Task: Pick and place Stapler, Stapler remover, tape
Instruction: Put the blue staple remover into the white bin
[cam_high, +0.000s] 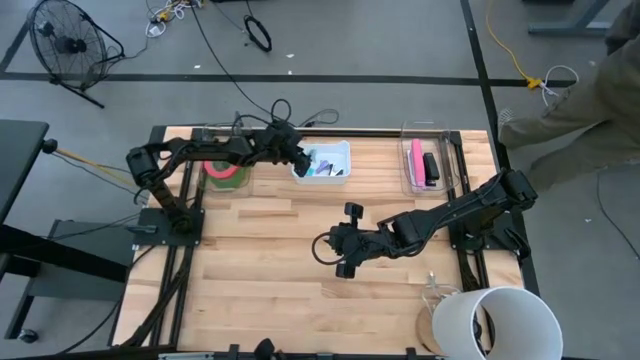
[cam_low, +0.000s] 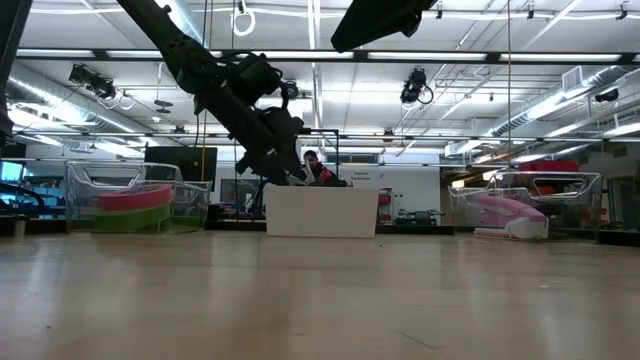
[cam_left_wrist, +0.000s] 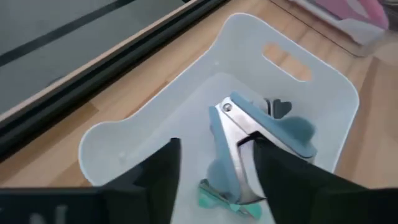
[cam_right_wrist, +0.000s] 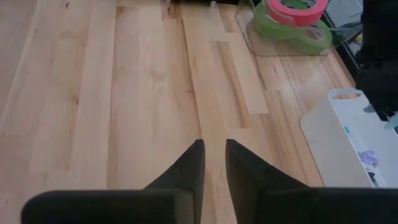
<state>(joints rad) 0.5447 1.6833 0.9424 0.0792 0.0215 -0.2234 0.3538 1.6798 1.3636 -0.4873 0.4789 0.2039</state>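
Note:
A blue stapler remover (cam_left_wrist: 239, 140) with metal jaws lies in the white bin (cam_high: 338, 150) at the table's far middle, next to a teal one (cam_left_wrist: 214, 196). My left gripper (cam_left_wrist: 216, 149) points down just above the bin, open, a finger on each side of the blue remover. The tape rolls, red-pink (cam_right_wrist: 292, 11) on green (cam_right_wrist: 301, 36), lie stacked in a clear box (cam_high: 225, 172) at the far left. The pink stapler (cam_high: 417, 160) lies in a clear box at the far right. My right gripper (cam_right_wrist: 213, 155) hangs shut over the bare table middle (cam_high: 335, 250). My left gripper comes slanting down from the table's left with a finger on each side of the blue stapler remover's metal jaws (cam_left_wrist: 233, 134). One finger (cam_left_wrist: 273, 168) covers the edge of the blue handle. I cannot tell whether it touches.
A white bucket (cam_high: 495, 320) stands at the near right corner. A black item (cam_high: 431, 168) lies beside the stapler in its box. Bare wood stretches across the table's near and middle parts (cam_right_wrist: 124, 93). A person stands beyond the table's far right corner (cam_high: 590, 100).

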